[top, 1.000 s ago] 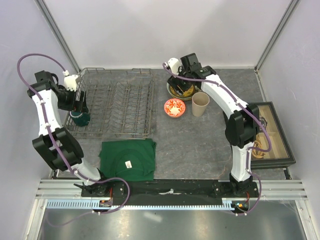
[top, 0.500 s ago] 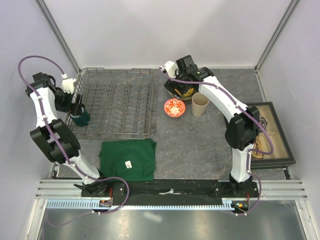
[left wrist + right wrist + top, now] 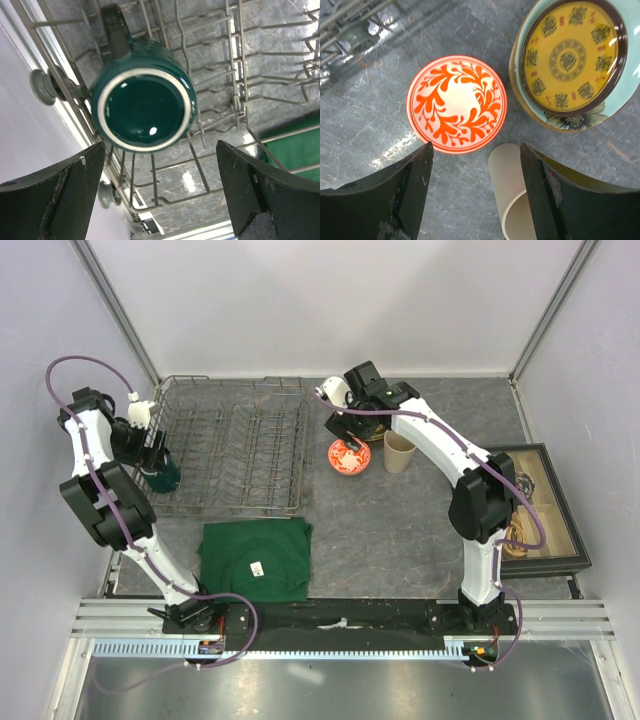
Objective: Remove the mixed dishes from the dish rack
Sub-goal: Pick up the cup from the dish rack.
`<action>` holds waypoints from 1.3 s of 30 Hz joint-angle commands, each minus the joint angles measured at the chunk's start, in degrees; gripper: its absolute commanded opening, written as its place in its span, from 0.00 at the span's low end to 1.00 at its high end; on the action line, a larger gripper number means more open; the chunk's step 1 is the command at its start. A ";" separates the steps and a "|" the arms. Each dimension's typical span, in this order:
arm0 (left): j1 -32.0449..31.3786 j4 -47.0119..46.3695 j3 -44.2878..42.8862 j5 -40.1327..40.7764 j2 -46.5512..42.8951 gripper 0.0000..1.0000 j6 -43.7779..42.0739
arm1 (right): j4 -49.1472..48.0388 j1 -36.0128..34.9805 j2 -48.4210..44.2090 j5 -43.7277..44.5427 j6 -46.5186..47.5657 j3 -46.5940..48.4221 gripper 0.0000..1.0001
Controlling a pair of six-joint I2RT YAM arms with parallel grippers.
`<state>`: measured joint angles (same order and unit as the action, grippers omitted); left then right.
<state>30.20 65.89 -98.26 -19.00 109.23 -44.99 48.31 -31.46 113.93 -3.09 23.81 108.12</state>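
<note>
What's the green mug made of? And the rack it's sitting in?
The dark green mug looks like glazed ceramic: shiny underside with bright glints, pale ring on the base. The dish rack looks like grey metal wire: thin rods catching light. Coated or bare, I can't tell.

The mug (image 3: 142, 107) stands in the rack's (image 3: 230, 381) 8 o'clock corner. On the tabletop (image 3: 400, 530), at the rack's 3 o'clock, sits the bowl (image 3: 456, 104). The cup (image 3: 400, 452) is at the bowl's 3 o'clock, with the stacked plates (image 3: 570, 60) just beside both. The cloth (image 3: 255, 558) lies at the rack's 6 o'clock.
</note>
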 commanded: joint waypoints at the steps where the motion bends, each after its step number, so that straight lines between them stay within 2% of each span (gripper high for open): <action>1: 0.39 -0.67 -3.52 -0.24 2.21 0.98 -2.12 | 0.03 0.00 -4.24 1.16 0.27 -1.59 0.78; 13: 0.13 1.08 -6.51 -2.79 5.20 0.98 -2.47 | -0.41 0.00 -2.84 -0.33 -0.26 -2.03 0.79; 34: -2.68 -3.66 3.42 -2.35 1.34 0.99 -3.26 | -0.68 -0.09 -1.61 0.10 -0.26 -2.03 0.79; 39: -3.74 -4.72 3.42 -1.91 1.42 0.99 -3.26 | -0.68 -0.09 -1.17 0.10 -0.35 -1.86 0.79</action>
<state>28.08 59.44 -95.96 -18.57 111.81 -46.89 48.58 -31.40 113.10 -2.98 23.81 106.28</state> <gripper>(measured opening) 0.987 0.793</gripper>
